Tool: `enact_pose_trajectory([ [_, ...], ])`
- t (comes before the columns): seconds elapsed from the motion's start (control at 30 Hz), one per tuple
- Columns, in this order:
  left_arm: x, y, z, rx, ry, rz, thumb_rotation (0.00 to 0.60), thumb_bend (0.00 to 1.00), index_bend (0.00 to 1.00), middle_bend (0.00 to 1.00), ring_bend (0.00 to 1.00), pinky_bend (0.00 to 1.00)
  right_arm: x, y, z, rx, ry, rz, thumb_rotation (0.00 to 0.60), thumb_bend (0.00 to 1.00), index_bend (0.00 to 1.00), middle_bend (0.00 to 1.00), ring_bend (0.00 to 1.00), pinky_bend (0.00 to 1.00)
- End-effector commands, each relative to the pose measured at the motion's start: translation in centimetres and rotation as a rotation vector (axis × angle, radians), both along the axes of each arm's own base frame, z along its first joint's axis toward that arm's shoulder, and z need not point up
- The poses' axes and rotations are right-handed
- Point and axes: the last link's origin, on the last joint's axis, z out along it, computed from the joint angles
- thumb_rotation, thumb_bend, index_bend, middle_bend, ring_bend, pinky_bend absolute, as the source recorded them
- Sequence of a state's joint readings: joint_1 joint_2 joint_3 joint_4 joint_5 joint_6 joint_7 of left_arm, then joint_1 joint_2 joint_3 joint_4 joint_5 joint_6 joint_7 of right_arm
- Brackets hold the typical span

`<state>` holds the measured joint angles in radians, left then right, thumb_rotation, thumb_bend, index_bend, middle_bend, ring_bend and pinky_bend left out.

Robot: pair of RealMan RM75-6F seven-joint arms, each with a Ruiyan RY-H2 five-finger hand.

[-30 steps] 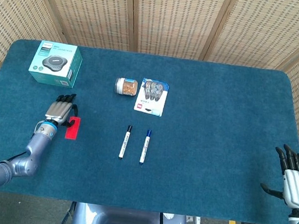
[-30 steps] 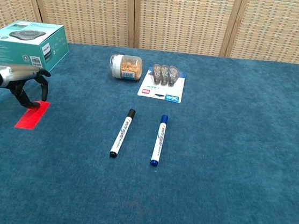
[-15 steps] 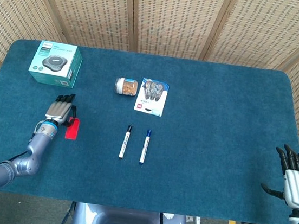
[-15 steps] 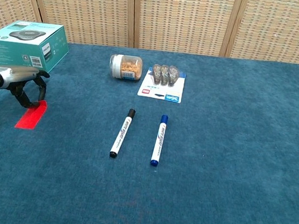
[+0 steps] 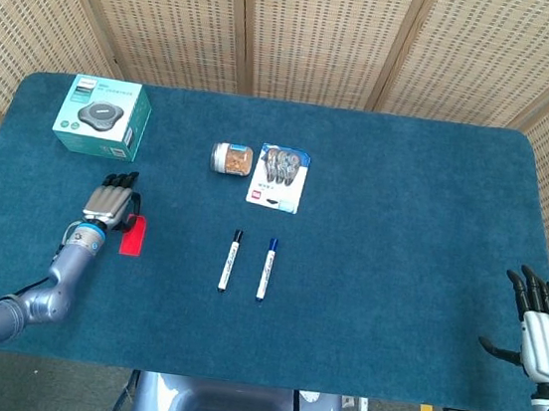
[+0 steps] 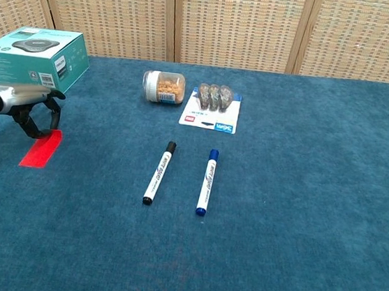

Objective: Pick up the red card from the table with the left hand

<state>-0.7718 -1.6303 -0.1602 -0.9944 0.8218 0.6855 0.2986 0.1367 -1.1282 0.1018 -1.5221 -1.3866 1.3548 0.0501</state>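
Note:
The red card [image 5: 132, 238] [image 6: 42, 149] lies flat on the blue table cloth at the left. My left hand [image 5: 112, 201] [image 6: 27, 102] hovers over the card's far end. Its fingers curl downward like a claw, with the thumb apart from them. The fingertips [image 6: 36, 132] are at the card's far left corner, and I cannot tell whether they touch it. Nothing is held. My right hand [image 5: 544, 334] hovers at the table's near right corner with fingers spread; the chest view does not show it.
A teal box [image 5: 103, 116] [image 6: 36, 54] stands just behind the left hand. A small jar [image 5: 231, 158] and a blister pack [image 5: 279, 176] lie mid-table. A black marker [image 5: 230, 259] and a blue marker [image 5: 267, 267] lie side by side right of the card.
The left hand's fingertips are still at the card's far end. The card and the right hand have not moved.

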Motion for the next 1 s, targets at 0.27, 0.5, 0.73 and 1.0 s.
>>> enact_pose_trajectory([
  [0.27, 0.5, -7.8, 7.1, 0.023, -0.091, -0.244, 0.6, 0.5, 0.67, 0.0, 0.0, 0.0, 0.0, 0.0, 0.0, 0.003, -0.002, -0.001, 0.6, 0.0, 0.0, 0.0, 0.0, 0.0],
  [0.5, -1.5, -13.0, 11.8, -0.004, -0.141, -0.271, 0.6, 0.49, 0.67, 0.0, 0.0, 0.0, 0.4, 0.4, -0.1, 0.004, 0.002, 0.016, 0.6, 0.0, 0.0, 0.0, 0.0, 0.0],
  [0.73, -3.0, -12.2, 14.1, 0.099, -0.178, -0.238, 0.6, 0.45, 0.63, 0.0, 0.0, 0.0, 0.6, 0.5, 0.0, -0.001, 0.002, 0.022, 0.6, 0.0, 0.0, 0.0, 0.0, 0.0],
  [1.0, -3.9, -11.9, 14.8, 0.224, -0.217, -0.211, 0.6, 0.13, 0.01, 0.0, 0.0, 0.0, 0.4, 0.5, 0.3, -0.012, -0.006, 0.018, 0.6, 0.0, 0.0, 0.0, 0.0, 0.0],
])
